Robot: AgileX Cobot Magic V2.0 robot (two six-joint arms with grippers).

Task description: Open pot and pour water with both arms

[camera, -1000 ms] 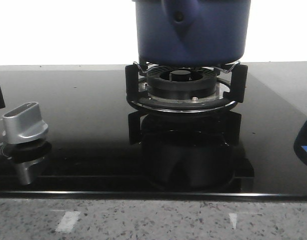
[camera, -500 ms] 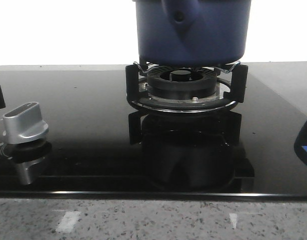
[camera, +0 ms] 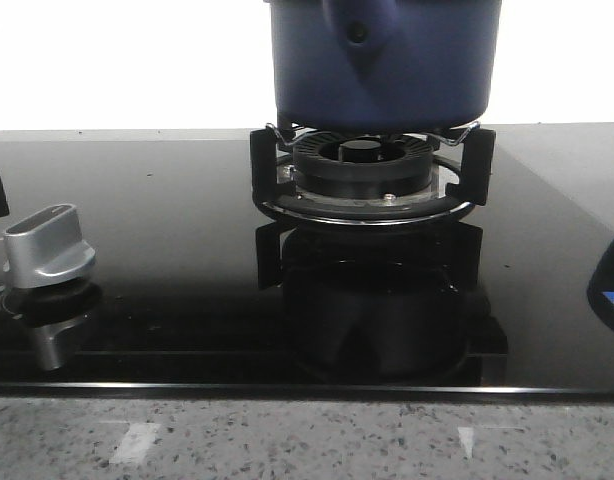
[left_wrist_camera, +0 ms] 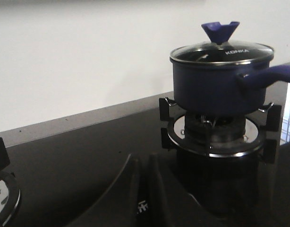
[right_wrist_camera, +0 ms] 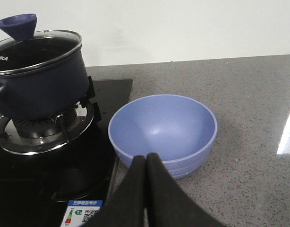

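The dark navy pot (camera: pixel 382 60) stands on the gas burner (camera: pixel 365 165), its handle mount facing the camera. In the left wrist view the pot (left_wrist_camera: pixel 216 87) carries a glass lid (left_wrist_camera: pixel 221 53) with a blue knob (left_wrist_camera: pixel 220 32), and its handle (left_wrist_camera: pixel 268 75) sticks out sideways. My left gripper (left_wrist_camera: pixel 144 160) is shut and empty, low over the black hob, well short of the pot. My right gripper (right_wrist_camera: pixel 146 160) is shut and empty, just in front of a light blue bowl (right_wrist_camera: pixel 162 132). The pot (right_wrist_camera: pixel 38 90) is off to one side of it. Neither gripper shows in the front view.
A silver stove knob (camera: pixel 49 245) stands on the glass hob (camera: pixel 167 220) at the front left. The bowl sits on the speckled stone counter (right_wrist_camera: pixel 249 94) beside the hob. An energy label (right_wrist_camera: pixel 83 211) is stuck on the hob's corner. A second burner's edge (left_wrist_camera: pixel 1 189) shows.
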